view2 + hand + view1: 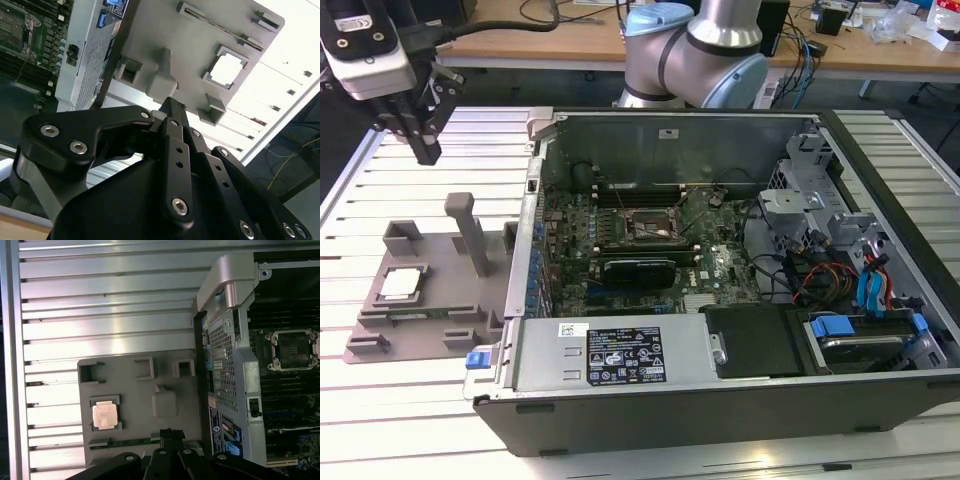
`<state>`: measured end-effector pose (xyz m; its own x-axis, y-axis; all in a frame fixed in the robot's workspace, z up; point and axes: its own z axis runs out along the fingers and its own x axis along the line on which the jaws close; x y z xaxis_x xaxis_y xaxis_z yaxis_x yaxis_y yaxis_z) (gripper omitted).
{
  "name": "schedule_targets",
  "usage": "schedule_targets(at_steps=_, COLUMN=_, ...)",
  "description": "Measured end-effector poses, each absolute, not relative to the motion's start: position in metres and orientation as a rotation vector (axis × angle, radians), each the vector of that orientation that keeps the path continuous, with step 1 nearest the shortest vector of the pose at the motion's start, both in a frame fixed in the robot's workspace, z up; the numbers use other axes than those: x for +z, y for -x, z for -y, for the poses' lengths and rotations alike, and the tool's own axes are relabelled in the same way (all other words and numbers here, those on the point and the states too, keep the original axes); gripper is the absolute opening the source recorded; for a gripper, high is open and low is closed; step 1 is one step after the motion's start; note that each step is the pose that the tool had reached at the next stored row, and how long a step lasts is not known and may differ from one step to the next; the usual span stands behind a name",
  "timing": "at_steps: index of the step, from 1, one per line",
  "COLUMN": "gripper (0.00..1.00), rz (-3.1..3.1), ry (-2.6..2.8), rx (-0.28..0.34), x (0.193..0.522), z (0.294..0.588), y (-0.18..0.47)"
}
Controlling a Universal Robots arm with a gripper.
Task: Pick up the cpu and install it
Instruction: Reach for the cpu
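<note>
On the grey tray (440, 270), in its square pocket, the cpu (402, 284) lies flat, metal top up. My gripper (426, 152) hangs well above the tray, off to one side of the chip, jaws pressed together, holding nothing. I judge the chip light, stiff, slick on top, fragile underneath; best taken by two opposite edges. Beside the tray, the open computer case (670, 150) holds the motherboard (720, 265), whose socket (648, 226) looks empty.
</note>
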<state>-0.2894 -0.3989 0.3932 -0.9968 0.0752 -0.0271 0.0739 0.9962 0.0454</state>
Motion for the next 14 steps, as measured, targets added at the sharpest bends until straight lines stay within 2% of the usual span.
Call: schedule_targets(at_steps=14, gripper=0.11, rz=-3.110, ry=-0.116, rx=0.069, x=0.393, z=0.399, y=0.328)
